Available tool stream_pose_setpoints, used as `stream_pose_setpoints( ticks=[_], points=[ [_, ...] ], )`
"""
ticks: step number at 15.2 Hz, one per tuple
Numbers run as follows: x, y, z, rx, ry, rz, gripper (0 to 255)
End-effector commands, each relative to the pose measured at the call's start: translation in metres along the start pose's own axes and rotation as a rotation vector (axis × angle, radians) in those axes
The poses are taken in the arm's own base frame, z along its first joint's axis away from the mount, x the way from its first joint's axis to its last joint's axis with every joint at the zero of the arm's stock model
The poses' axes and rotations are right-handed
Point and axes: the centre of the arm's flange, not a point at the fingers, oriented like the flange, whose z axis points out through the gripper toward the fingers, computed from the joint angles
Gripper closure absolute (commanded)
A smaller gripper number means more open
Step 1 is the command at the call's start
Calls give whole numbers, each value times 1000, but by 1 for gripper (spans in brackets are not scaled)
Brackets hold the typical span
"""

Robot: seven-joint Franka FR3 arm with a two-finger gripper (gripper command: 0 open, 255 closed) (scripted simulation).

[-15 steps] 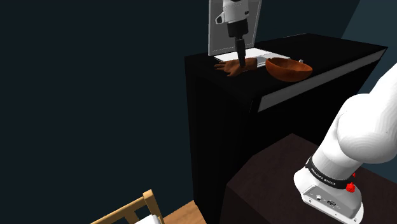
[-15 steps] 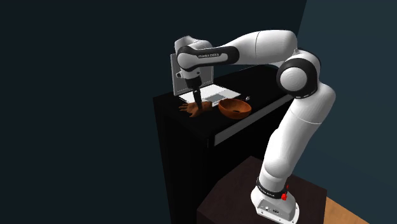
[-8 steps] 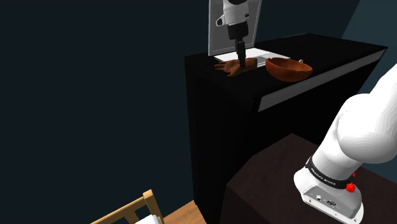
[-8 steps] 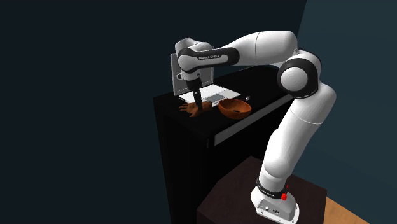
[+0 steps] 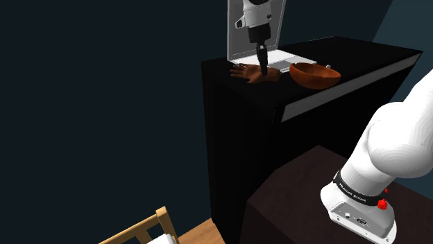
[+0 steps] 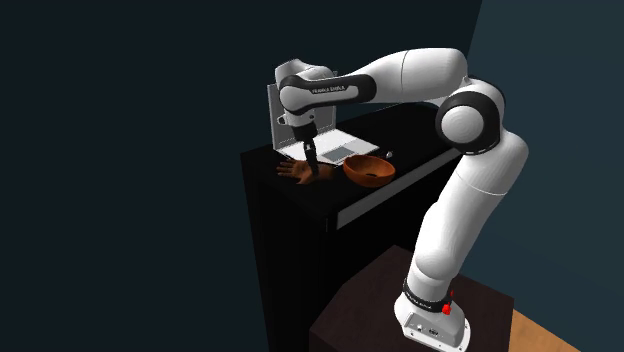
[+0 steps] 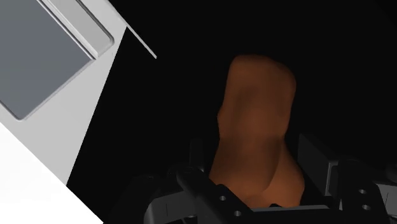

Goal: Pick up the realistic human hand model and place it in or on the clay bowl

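Since the hand (image 7: 257, 121) belongs in the bowl (image 5: 316, 77) beside it, I am clamping my end effector (image 5: 263, 68) on it.

Your arm (image 6: 470, 190): white shells w/ dark joints, black band + red bits near base (image 5: 361, 211), gripper (image 5: 264, 70) all black.

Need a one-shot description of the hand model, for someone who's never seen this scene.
Find the tall black cabinet beside the robot's stand; an open laptop and a brown bowl sit on top. The hand model is in front of the laptop, beside the bowl, clasped by the black gripper. Brown like the bowl, but flat and hand-shaped, not round and hollow.
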Motion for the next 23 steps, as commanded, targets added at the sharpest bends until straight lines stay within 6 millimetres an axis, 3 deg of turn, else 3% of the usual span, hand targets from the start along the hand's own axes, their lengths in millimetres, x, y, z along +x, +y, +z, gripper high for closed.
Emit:
stream_pose_setpoints(
  ticks=[1,3,23],
  points=[
    [0,1,0,0,-1,2,255],
    [-1,1,1,0,-1,2,255],
    [-27,-9,-101,0,-1,2,255]
  ],
)
